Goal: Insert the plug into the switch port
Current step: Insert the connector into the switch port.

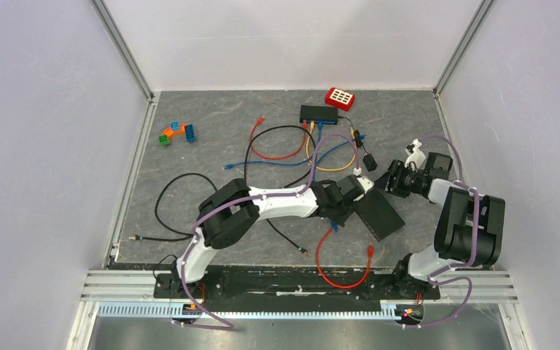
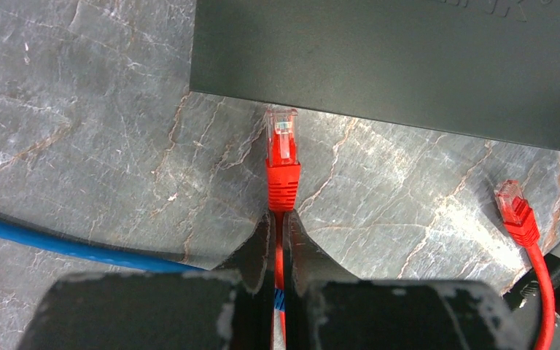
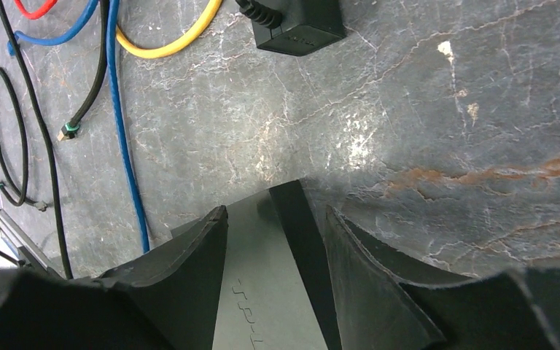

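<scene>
Left wrist: left tool pinches red cable behind the plug.
Cable looks bendy, plug light and breakable; hold close behind it.

plug: red | switch: dark grey | table: grey marbled

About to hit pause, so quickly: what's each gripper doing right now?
Left gripper: closed on the red cable just behind its plug.
Right gripper: jaws apart around the switch; whether they grip it cannot be told.
</scene>
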